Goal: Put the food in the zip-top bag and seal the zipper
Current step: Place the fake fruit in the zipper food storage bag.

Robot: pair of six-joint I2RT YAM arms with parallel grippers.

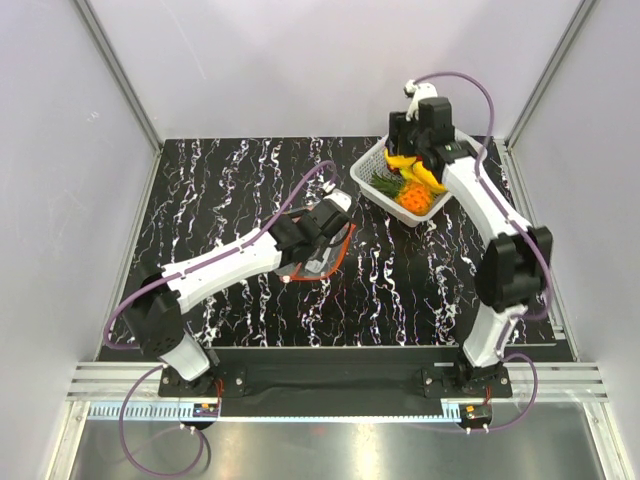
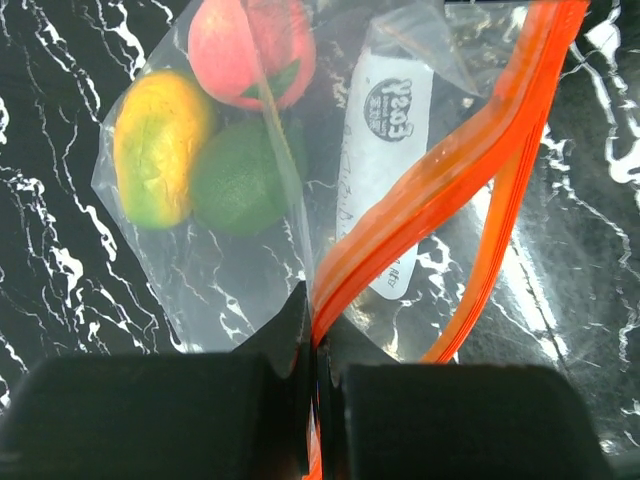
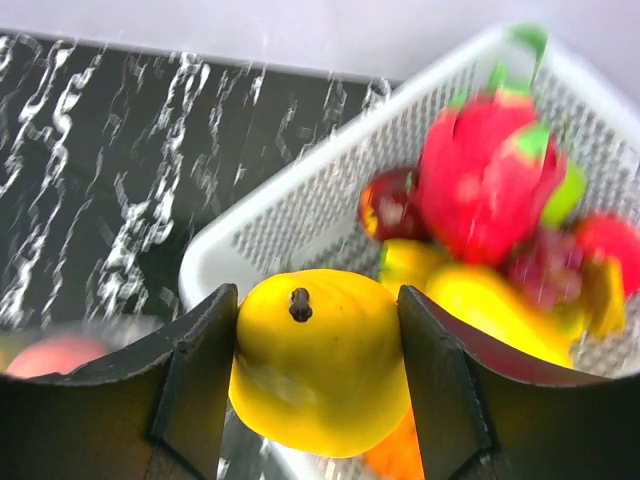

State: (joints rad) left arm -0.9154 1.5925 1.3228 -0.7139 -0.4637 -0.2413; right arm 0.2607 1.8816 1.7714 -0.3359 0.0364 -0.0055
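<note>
The right gripper (image 3: pixel 318 300) clamps a yellow pear (image 3: pixel 320 385) between its fingers, over the far left side of the white slotted basket (image 3: pixel 300 205), which holds a dragon fruit (image 3: pixel 485 175) and other toy produce; the left gripper (image 2: pixel 315 365) is pinched tight on the orange zipper (image 2: pixel 450 170) of the zip-top bag (image 2: pixel 230 285); the bag lies on the black marbled table (image 1: pixel 220 190), left of the basket and apart from it, its zipper strips parted, with a peach (image 2: pixel 250 45), a lime (image 2: pixel 240 175) and a yellow-green mango (image 2: pixel 160 150) inside.
</note>
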